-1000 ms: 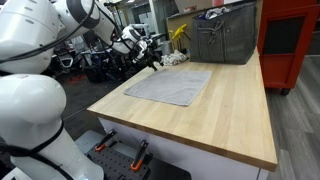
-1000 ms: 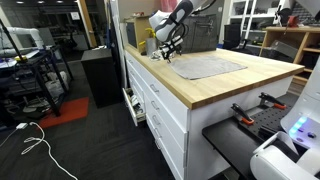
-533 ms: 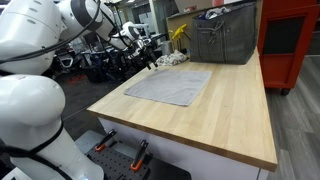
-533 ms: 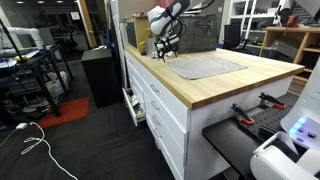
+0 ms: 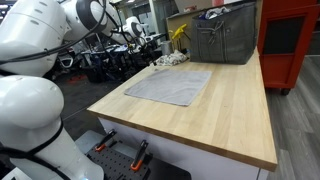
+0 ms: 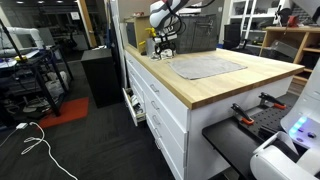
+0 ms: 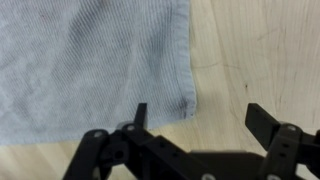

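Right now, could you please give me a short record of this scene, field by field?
Surface: wooden table
Cloth: grey towel, spread flat on the table
Gripper state: gripper open, holding nothing
Gripper position: over a corner of the towel, one finger above cloth, the other above bare wood
Contact with towel: cannot tell
Nearby: grey bin at the table's far end; red cabinet beyond the table's edge

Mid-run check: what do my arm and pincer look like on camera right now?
The arm is built of rounded, glossy white shells with dark gaps at the joints. The pincer is matt black, with two flat, square-ended fingers carried on open linkage bars. No markings are legible, and black cables run along the arm.
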